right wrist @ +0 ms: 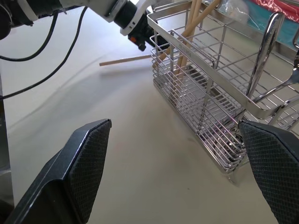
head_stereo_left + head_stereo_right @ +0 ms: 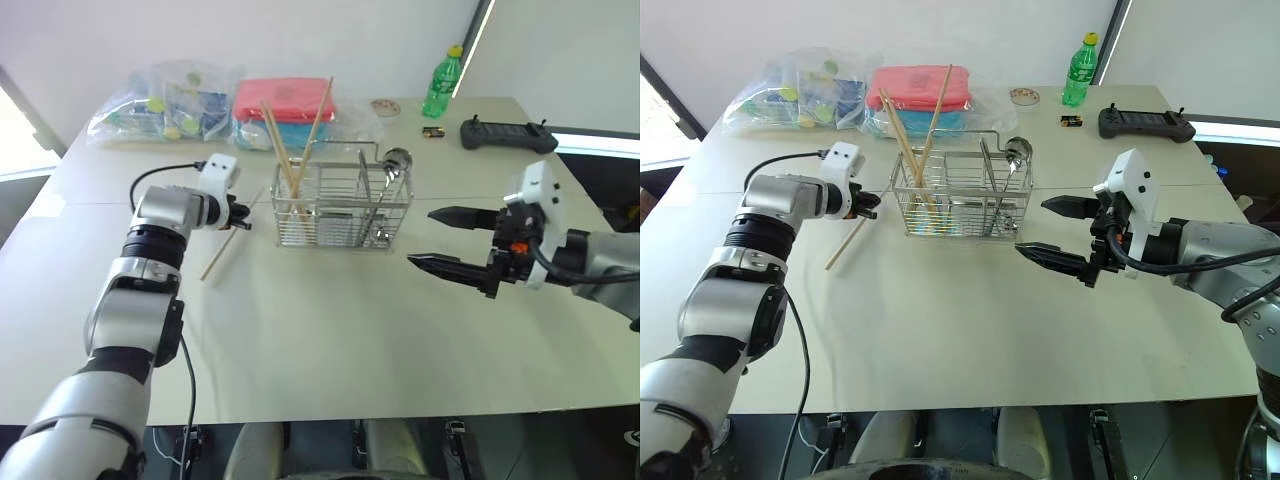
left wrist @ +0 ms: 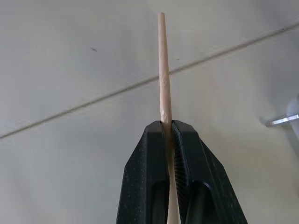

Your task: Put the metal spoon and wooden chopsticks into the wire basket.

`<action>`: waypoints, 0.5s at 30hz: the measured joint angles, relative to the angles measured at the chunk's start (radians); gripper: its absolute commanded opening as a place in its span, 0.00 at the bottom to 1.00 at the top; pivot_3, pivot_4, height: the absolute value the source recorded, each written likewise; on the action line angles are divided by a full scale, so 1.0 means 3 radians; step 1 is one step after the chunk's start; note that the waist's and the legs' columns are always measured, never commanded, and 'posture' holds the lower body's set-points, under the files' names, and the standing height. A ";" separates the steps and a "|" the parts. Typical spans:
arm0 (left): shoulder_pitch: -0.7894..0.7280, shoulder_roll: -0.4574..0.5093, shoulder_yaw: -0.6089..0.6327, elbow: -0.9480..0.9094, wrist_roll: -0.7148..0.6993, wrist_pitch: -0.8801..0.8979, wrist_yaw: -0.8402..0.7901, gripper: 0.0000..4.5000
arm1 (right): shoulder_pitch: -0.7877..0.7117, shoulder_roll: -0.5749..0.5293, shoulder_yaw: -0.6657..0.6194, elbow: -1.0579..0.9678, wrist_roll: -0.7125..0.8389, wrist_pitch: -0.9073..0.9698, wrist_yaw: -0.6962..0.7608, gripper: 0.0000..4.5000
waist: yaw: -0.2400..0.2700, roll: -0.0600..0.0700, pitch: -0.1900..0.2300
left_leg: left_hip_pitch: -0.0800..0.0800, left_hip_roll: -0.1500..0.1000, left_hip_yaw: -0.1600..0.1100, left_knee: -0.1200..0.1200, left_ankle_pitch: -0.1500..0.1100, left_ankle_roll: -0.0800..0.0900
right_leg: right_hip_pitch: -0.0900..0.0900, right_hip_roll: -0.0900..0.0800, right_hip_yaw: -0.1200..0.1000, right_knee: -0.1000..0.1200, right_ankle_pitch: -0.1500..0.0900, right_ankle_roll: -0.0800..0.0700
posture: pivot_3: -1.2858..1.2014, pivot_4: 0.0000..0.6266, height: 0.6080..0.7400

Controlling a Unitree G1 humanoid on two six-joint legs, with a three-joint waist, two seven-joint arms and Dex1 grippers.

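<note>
Tan wooden chopstick pinched in the closed left gripper.
Silver wire basket, frame centre, holds three chopsticks and a spoon; right gripper gapes empty.

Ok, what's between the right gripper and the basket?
Nothing: bare tabletop separates the open right gripper from the basket. Both eye views show it, and the right wrist view too.

We take this for a lab or test room: a plain pale desk stands against bare white walls, and at its far right lie a black handheld controller and a green plastic bottle. At the far left, clear plastic bags hold assorted props.
</note>
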 measured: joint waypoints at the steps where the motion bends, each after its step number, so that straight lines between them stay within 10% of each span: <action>1: 0.0005 0.0029 0.0059 -0.0057 -0.0006 -0.0011 0.0053 0.01 | -0.0001 0.0001 0.0010 0.0005 -0.0019 -0.0007 0.0003 0.99 | 0.0001 0.0000 0.0000 | 0.0000 0.0000 0.0000 0.0000 0.0000 0.0000 | 0.0000 0.0000 0.0000 0.0000 0.0000 0.0000 | 0.52 0.24 0.76; 15: -0.0032 -0.0115 0.1165 -0.1407 -0.0526 -0.0700 0.0814 0.01 | 0.0043 -0.0012 0.0020 0.0062 -0.0148 -0.0064 0.0130 0.99 | 0.0023 -0.0002 0.0000 | -0.0007 -0.0001 -0.0001 0.0006 0.0004 -0.0008 | 0.0002 -0.0001 0.0000 -0.0007 0.0007 0.0008 | 0.52 0.24 0.76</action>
